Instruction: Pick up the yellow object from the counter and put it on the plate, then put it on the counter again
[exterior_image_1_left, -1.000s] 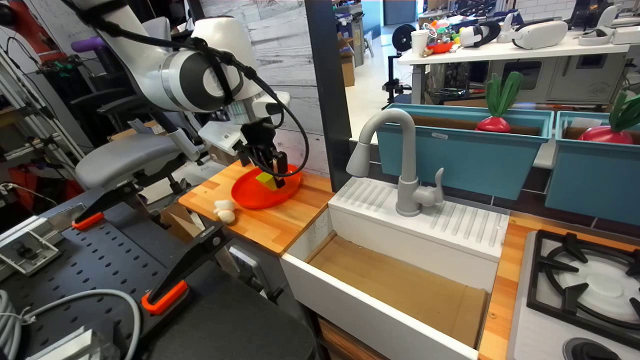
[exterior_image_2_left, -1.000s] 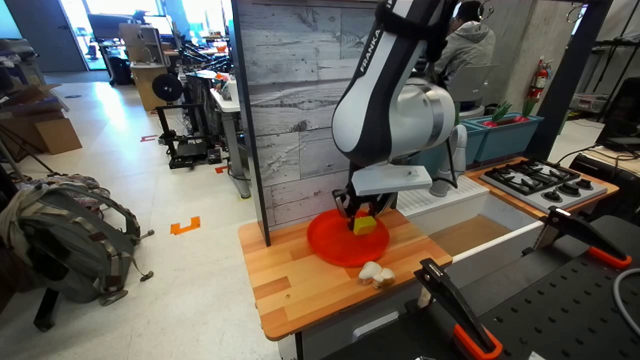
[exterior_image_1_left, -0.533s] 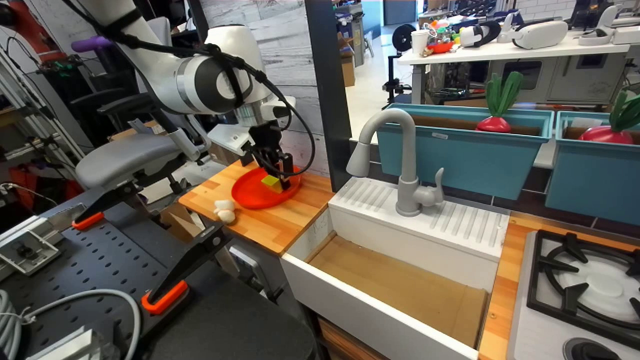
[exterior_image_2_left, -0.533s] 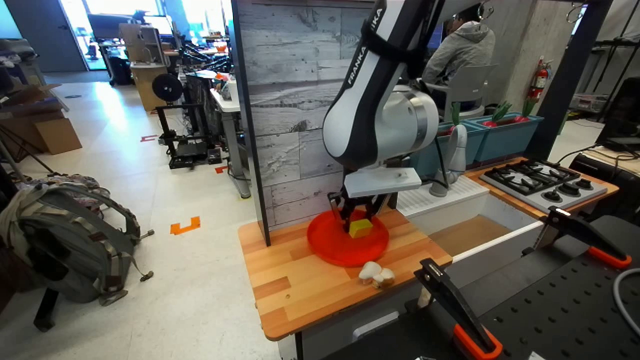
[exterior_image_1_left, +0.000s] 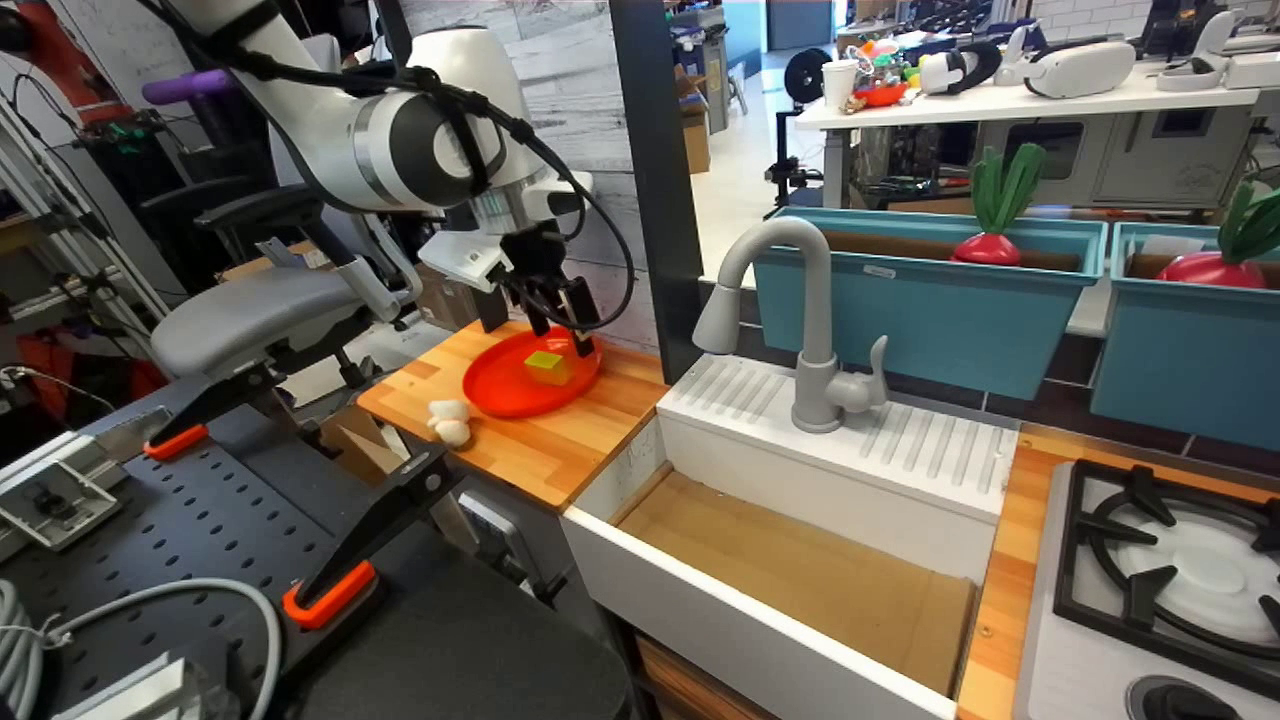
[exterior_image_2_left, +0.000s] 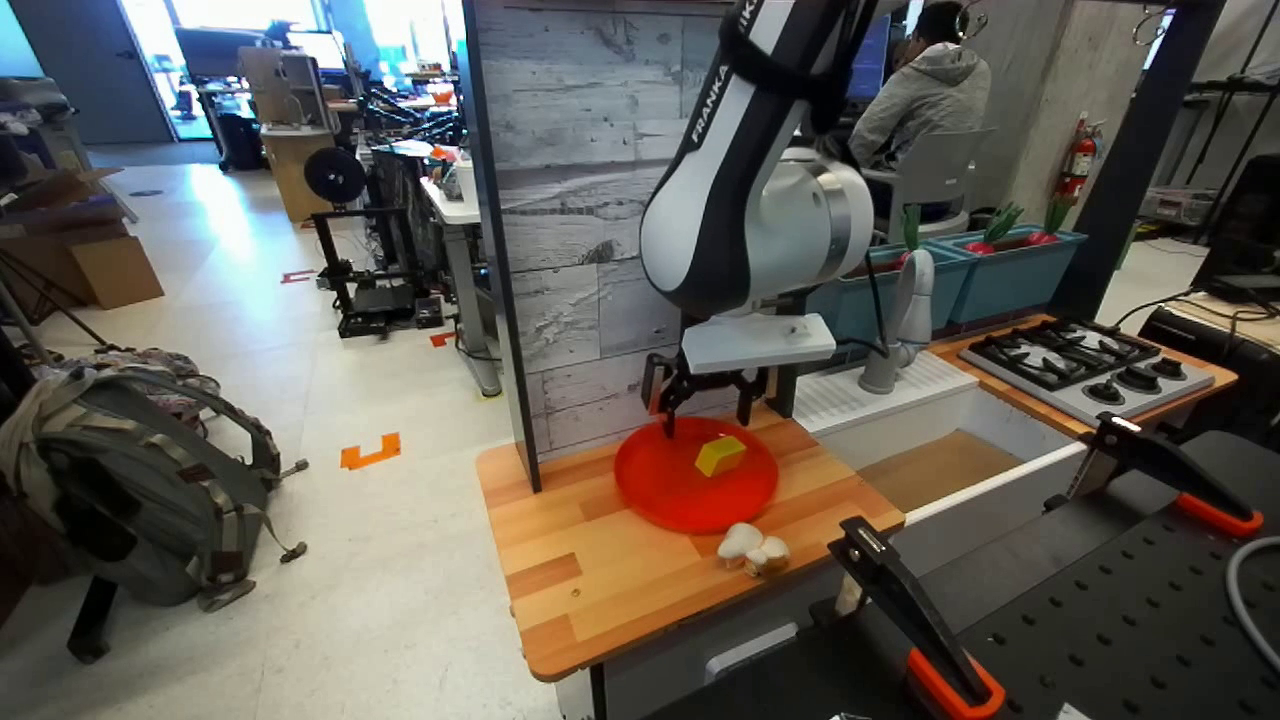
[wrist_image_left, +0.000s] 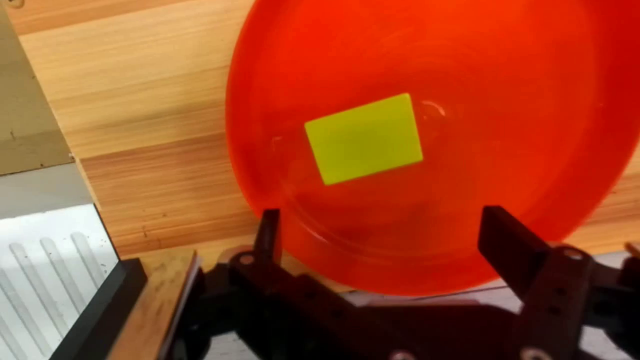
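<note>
The yellow object (exterior_image_1_left: 548, 368) is a small rectangular block that rests on the red-orange plate (exterior_image_2_left: 655, 490) in both exterior views. From the wrist view, the block (wrist_image_left: 364, 139) lies left of the middle of the plate (wrist_image_left: 490, 125), and its flat top faces the camera. Beneath the plate is the wooden counter (exterior_image_2_left: 560, 610). My gripper (wrist_image_left: 381, 211) is open, its two fingers wide apart with nothing between them. It hangs just above the back part of the plate, behind the block and apart from it, as an exterior view of the gripper (exterior_image_2_left: 706, 424) shows.
A white mushroom-like item (exterior_image_2_left: 752, 550) sits at the counter's front edge. Behind the plate rises a wood-plank wall (exterior_image_2_left: 590, 330). Beside the counter stand the white sink (exterior_image_1_left: 760, 640) and its grey faucet (exterior_image_1_left: 815, 300). A black clamp (exterior_image_1_left: 375, 530) juts in at the front.
The gripper was on the yellow block and lowered with it onto the plate. Now its fingers have spread, it has risen away, and the block stays on the plate.
</note>
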